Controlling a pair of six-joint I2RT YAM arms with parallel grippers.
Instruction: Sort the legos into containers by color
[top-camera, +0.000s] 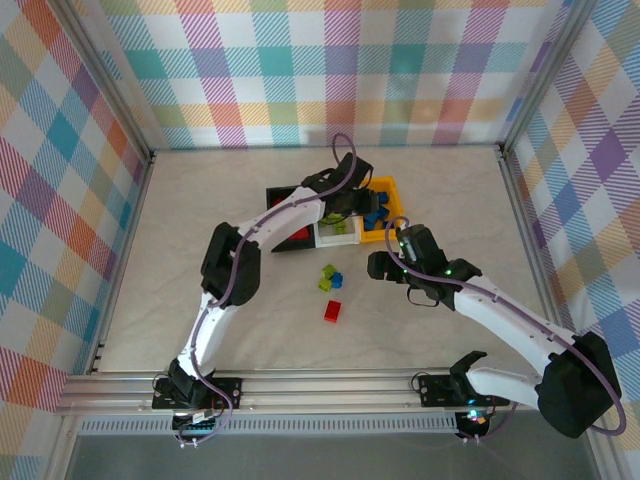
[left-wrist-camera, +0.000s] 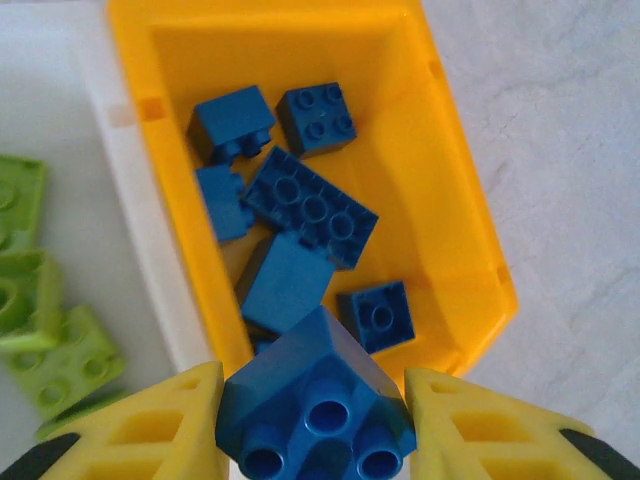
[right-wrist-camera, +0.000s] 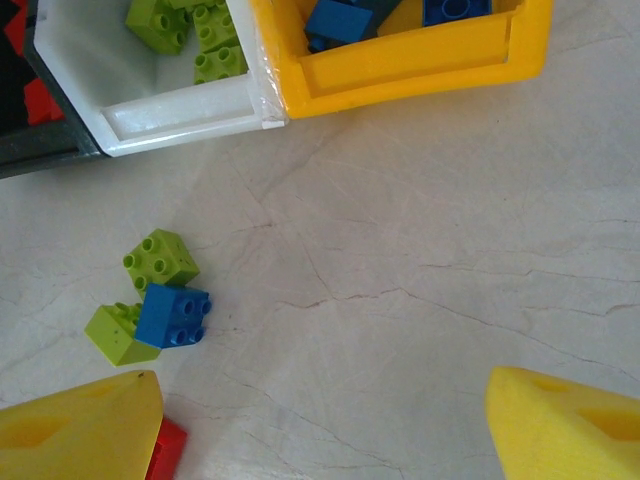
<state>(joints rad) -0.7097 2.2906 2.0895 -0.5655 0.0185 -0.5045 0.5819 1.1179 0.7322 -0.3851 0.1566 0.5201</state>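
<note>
Pale table (top-camera: 460, 200) with black bin (top-camera: 290, 245), white bin (top-camera: 338, 244), yellow bin (top-camera: 403, 205), four loose bricks (top-camera: 328, 278).

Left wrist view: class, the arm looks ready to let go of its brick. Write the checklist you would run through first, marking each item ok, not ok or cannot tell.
1. Grip: the held brick, blue, sits between the left fingers: ok.
2. Colour match: the yellow bin below holds only blue: ok.
3. Held brick fully over the bin's opening, not its near wall: cannot tell.
4. Right fingers open and apart from the bin: ok.
5. Table sorted: not ok; two green bricks, a loose blue brick and a red brick lie on it.
</note>
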